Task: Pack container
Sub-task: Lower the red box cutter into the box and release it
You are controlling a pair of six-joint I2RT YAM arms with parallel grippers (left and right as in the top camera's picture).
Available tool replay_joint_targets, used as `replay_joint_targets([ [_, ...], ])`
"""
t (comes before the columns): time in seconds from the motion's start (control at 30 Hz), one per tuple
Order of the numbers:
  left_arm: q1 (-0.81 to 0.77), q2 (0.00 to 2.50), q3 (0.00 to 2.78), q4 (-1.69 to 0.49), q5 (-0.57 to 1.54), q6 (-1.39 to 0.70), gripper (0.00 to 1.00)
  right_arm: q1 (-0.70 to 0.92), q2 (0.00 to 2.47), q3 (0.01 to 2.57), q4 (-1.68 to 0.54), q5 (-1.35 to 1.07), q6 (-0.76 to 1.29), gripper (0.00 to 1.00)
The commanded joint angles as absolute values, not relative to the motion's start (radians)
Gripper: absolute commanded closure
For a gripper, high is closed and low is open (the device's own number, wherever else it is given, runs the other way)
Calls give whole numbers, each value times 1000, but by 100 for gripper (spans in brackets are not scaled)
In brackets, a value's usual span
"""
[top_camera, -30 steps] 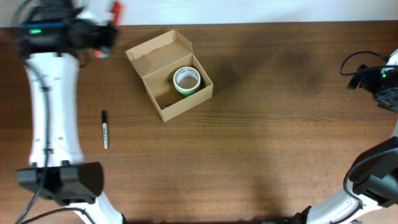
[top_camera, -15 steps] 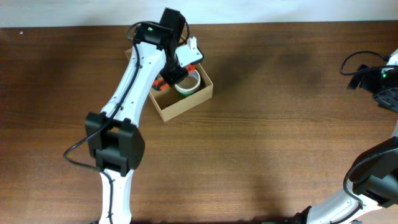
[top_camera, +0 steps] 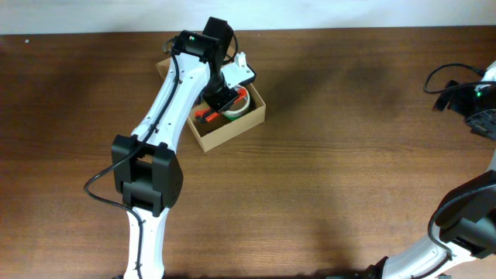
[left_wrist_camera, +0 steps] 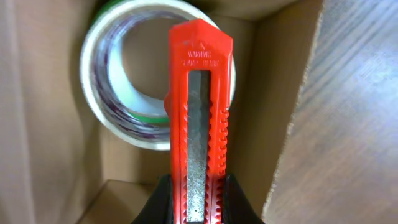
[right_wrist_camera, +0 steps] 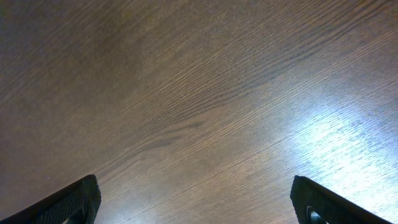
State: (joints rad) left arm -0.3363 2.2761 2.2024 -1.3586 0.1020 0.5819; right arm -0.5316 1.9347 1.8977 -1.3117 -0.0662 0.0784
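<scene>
The container (top_camera: 229, 133), a tan cardboard box, stands open at the back left of the table, its lid flap mostly hidden under my left arm. A green-edged tape roll (top_camera: 240, 106) lies flat inside it. My left gripper (top_camera: 218, 96) is above the box, shut on a red utility knife (top_camera: 204, 116). In the left wrist view the knife (left_wrist_camera: 198, 93) sticks out from between the black fingers (left_wrist_camera: 163, 200) of that gripper (left_wrist_camera: 198, 190), over the tape roll (left_wrist_camera: 99, 106) and the box floor (left_wrist_camera: 50, 124). My right gripper (right_wrist_camera: 199, 205) is open above bare table.
Dark wooden table (top_camera: 333, 178) all round the box. My left arm's base block (top_camera: 146, 174) sits over the left part of the table. The right arm (top_camera: 474, 101) stays at the far right edge with its cables.
The left arm has swung from the table's back left corner to over the box, carrying the red knife, and has lowered it to above the tape roll. The right arm has not moved.
</scene>
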Motion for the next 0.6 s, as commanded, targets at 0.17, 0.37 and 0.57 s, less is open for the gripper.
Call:
replay_joint_targets([
  [0.17,-362,2280,2138,-1365,142,562,98,-537,1921,1894,-1312,-68,84,1],
  [0.37,-375,2280,2091,-1342,142,562,98,-537,1921,1894,-1312,-68,84,1],
  [0.57,-375,2280,2075,-1322,142,562,98,-537,1921,1894,-1312,-68,84,1],
])
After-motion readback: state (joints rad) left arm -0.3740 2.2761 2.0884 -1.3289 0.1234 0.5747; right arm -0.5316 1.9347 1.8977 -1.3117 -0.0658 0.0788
